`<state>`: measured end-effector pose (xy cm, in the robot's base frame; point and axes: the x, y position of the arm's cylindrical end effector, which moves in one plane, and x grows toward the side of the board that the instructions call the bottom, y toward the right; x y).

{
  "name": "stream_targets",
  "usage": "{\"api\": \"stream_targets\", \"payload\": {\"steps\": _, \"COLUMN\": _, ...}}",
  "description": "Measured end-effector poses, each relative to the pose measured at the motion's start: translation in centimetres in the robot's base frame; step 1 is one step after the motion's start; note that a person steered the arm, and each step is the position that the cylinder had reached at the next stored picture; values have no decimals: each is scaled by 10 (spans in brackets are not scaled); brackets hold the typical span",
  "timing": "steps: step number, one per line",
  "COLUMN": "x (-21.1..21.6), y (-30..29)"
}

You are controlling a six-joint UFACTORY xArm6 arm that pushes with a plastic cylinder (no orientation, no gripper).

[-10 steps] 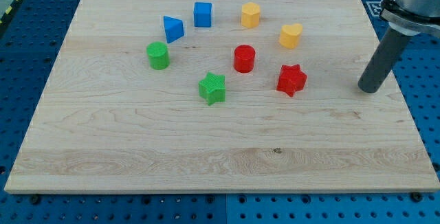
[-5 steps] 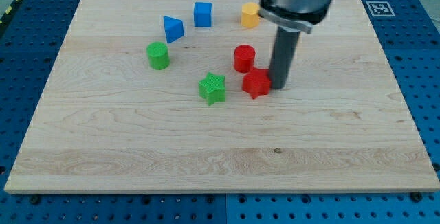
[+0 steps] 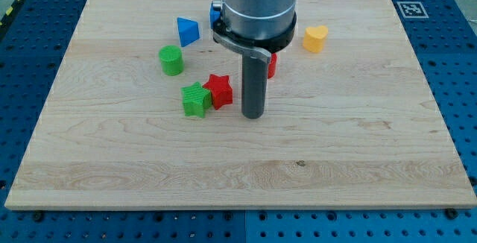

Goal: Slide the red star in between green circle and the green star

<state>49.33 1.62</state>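
Note:
The red star (image 3: pixel 219 90) lies near the board's middle, touching the right side of the green star (image 3: pixel 196 99). The green circle (image 3: pixel 171 60) stands up and to the left of both, apart from them. My tip (image 3: pixel 253 115) rests on the board just right of the red star, with a small gap between them. The rod and arm rise above it and hide part of the board behind.
A blue triangle (image 3: pixel 187 31) sits above the green circle. A blue cube (image 3: pixel 215 12) and a red cylinder (image 3: pixel 272 64) peek out from behind the arm. A yellow heart (image 3: pixel 315 39) lies at the upper right. The wooden board (image 3: pixel 373 161) ends on a blue pegboard.
My tip has swept left from the board's right edge, pushing the red star left into the green star, which has shifted left and down. The arm now hides the yellow block and part of the red cylinder.

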Motion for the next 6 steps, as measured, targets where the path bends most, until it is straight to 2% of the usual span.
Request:
{"api": "stream_targets", "payload": {"steps": 1, "x": -10, "y": -11}}
{"api": "stream_targets", "payload": {"steps": 2, "x": -46, "y": -32}}
{"api": "stream_targets", "payload": {"steps": 4, "x": -86, "y": -80}}
{"api": "stream_targets", "payload": {"steps": 6, "x": -71, "y": -80}}
